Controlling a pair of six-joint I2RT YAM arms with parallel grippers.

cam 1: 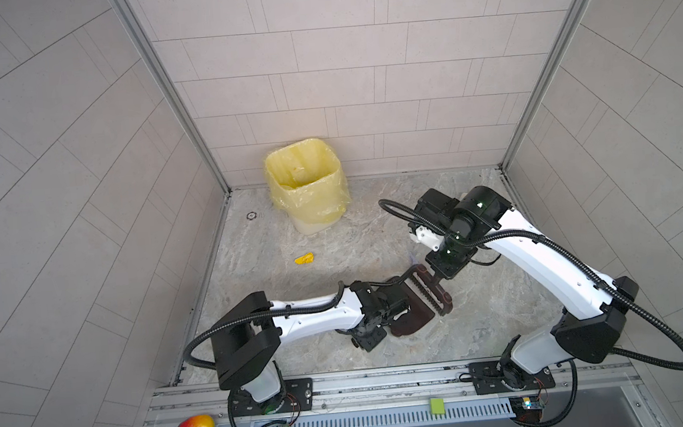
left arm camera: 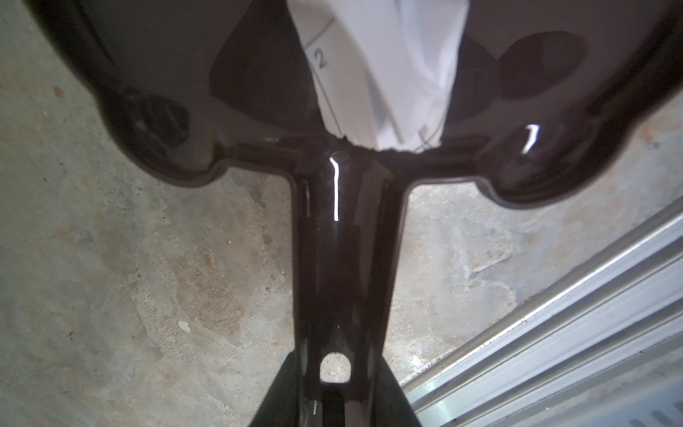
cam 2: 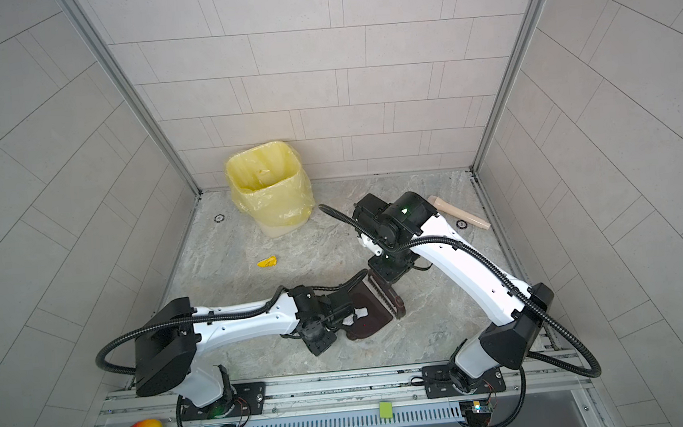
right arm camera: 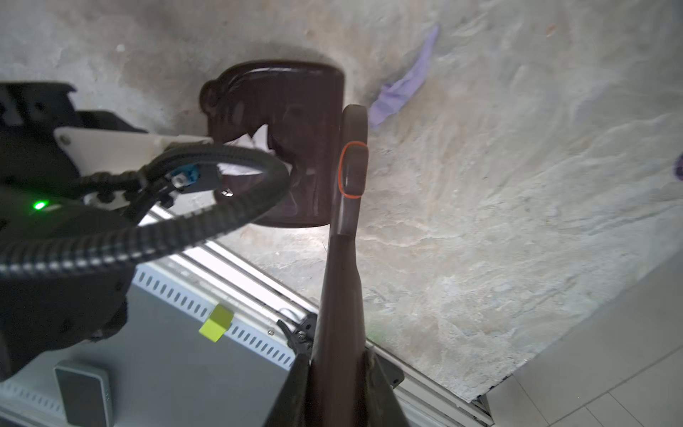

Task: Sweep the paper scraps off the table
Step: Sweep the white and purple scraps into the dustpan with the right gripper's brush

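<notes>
Two arms, left arm (cam 1: 312, 315) and right arm (cam 1: 544, 265): white shells, bulky black joint housings. Black corrugated cable conduit (right arm camera: 148, 236) looped alongside. Green status light (right arm camera: 40, 204) glowing. Black screwed base plates (cam 1: 486, 374), lower frame.

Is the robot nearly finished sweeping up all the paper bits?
Partly. Some white paper already lies in the dustpan, held by the left claw. The right claw holds the brush at the pan's edge. A yellow scrap and a lilac scrap are left on the table, and the pan is not emptied.
</notes>
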